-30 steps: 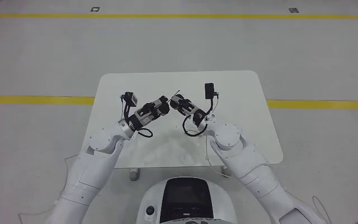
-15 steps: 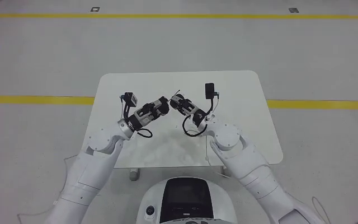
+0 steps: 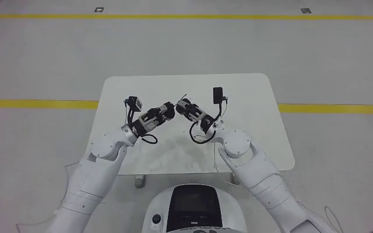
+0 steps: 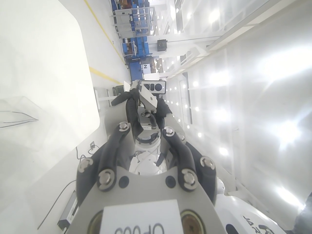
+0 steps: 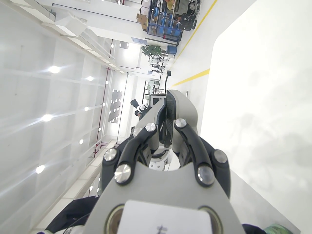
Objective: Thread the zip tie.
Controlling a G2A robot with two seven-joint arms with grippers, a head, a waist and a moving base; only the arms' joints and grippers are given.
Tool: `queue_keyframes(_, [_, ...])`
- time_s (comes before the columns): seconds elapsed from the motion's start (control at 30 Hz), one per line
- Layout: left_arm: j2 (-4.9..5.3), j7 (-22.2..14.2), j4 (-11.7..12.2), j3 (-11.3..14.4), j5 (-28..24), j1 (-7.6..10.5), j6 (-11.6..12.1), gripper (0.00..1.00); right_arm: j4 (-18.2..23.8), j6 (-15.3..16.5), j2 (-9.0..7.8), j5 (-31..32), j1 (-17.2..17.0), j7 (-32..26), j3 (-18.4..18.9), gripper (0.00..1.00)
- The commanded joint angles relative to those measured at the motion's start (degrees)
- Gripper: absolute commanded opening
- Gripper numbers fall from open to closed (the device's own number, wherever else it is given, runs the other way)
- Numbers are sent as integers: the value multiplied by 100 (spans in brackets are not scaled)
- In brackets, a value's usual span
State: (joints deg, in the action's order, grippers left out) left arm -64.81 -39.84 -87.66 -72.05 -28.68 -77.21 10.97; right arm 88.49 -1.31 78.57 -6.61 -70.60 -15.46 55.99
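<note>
Over the middle of the counter (image 3: pixel 245 140), a bit toward its far edge, the left gripper (image 3: pixel 169 109) and right gripper (image 3: pixel 182 105) sit nose to nose, almost touching and raised off the surface. The counter itself is a smooth white slab with rounded corners.

The zip tie (image 5: pixel 168 74) is in the right gripper. It's a thin black plastic strip with a small blocky head at its free end. The right fingers (image 5: pixel 182 103) are curved grey shells lined with black ribbed pads (image 5: pixel 170 109), and they're pressed together with the strip pinched between them. The rest of the strip pokes out past the tips with a slight bend. From above it reads as a fine dark sliver sticking out where the two grippers meet.

The left gripper is partly open, though I honestly can't tell whether its fingers are moving, and its black linkage bars and the other arm's hardware crowd its wrist view.

A crinkly clear plastic sheet (image 4: pixel 19 113) is lying flat on the counter.
</note>
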Motion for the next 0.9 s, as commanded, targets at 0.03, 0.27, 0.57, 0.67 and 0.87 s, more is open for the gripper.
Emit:
queue_keyframes(0.03, [3,15,1,18,16,-7,-1,7,43,14,0,15,-37,-4,18,0])
queue_keyframes(0.27, [11,65,-48,43,30,-34,1,0,131,10,-5,66,-133,-38,69,0])
queue_keyframes(0.57, [47,100,-212,-55,47,-176,57,0,236,-14,-20,88,-244,-46,209,100])
queue_keyframes(0.67, [60,135,-277,-101,40,-252,68,0,246,18,-34,122,-278,-22,304,100])
queue_keyframes(0.87, [68,64,-349,-139,-53,-306,173,0,250,37,-40,104,-295,-35,355,100])
